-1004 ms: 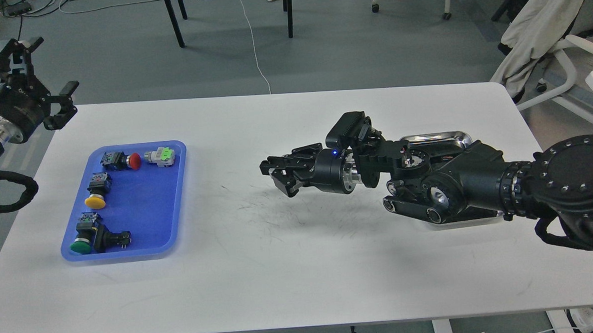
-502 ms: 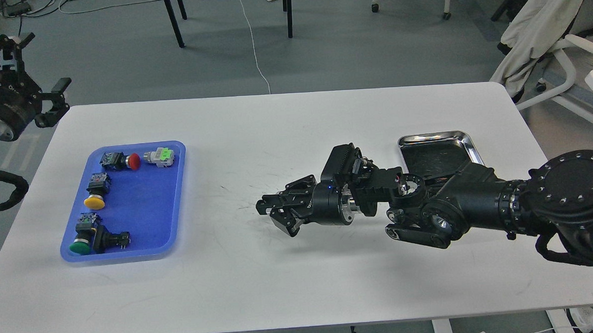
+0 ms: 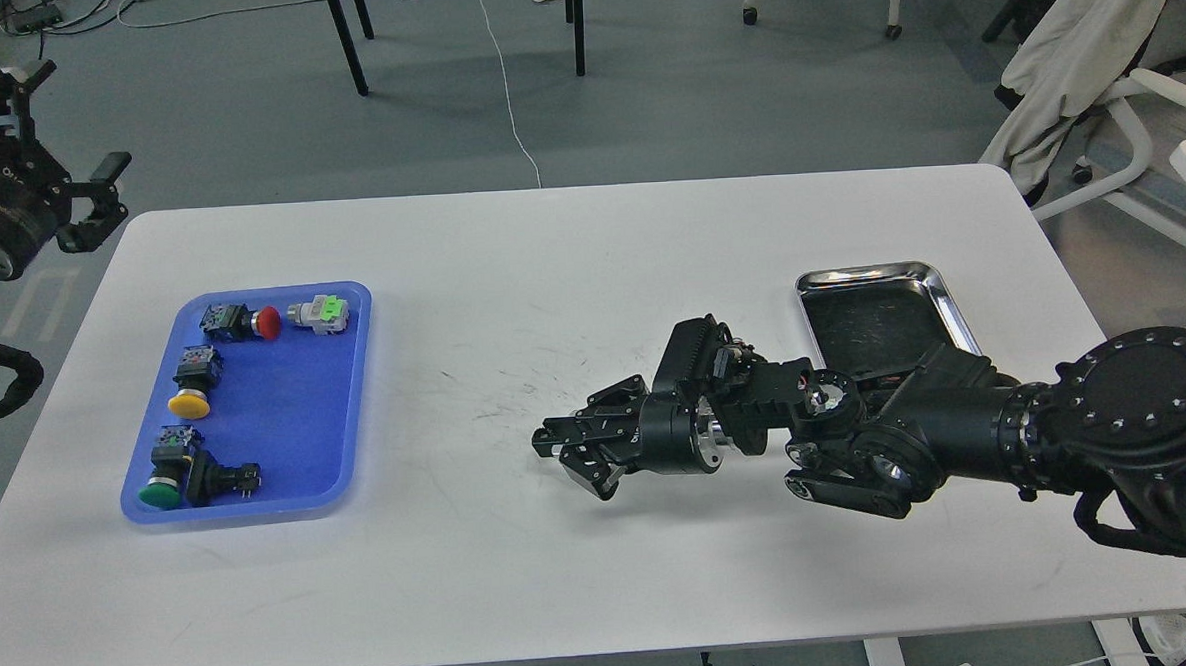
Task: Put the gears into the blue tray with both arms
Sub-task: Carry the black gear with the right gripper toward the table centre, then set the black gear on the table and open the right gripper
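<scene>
The blue tray [image 3: 350, 384] lies on the left of the white table and holds several coloured push-button switches. No gears show anywhere in this view. My right gripper [image 3: 571, 462] hovers low over the table's middle and points left toward the blue tray, about a tray's width from its right rim. Its two fingers are closed, and I see nothing between them. My left gripper [image 3: 78, 117] is raised off the table's far left corner, fingers spread wide and empty.
A shiny steel tray [image 3: 952, 302] with a dark lining sits at the right, its near end hidden behind my right arm. Chair and table legs stand on the floor beyond the table. A white chair draped with cloth [image 3: 1081, 51] is at the far right.
My right arm has swung toward the near side and sunk lower, uncovering the steel tray. My left gripper has drawn back to the left and up, away from the table corner.
</scene>
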Robot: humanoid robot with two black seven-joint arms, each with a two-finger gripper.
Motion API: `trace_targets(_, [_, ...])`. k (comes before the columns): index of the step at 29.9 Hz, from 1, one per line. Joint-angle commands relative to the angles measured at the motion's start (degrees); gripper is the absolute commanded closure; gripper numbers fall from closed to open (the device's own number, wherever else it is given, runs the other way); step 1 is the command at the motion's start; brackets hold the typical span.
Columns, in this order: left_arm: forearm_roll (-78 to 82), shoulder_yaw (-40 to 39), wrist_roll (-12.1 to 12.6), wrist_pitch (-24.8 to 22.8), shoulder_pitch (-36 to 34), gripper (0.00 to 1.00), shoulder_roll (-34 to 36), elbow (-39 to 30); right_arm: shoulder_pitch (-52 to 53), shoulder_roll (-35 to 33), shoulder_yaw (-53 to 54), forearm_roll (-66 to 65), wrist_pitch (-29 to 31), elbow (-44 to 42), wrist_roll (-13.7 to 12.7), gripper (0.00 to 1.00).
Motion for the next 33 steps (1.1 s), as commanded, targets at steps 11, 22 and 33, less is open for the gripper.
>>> trace_targets(11, [-0.01, 0.0, -0.09, 0.02, 0.14, 0.01, 0.69, -0.56, -0.21, 0.0, 0.0, -0.02, 0.15, 0.18, 0.0, 0.98])
trace_targets(22, [-0.01, 0.0, -0.09, 0.02, 0.23, 0.01, 0.69, -0.56, -0.29, 0.0, 0.0, 0.16, 0.42, -0.26, 0.0, 0.48])
trace_targets(33, [-0.01, 0.0, -0.09, 0.02, 0.23, 0.01, 1.04, -0.65, -0.03, 0.0, 1.05, 1.12, 0.42, -2.1, 0.0, 0.32])
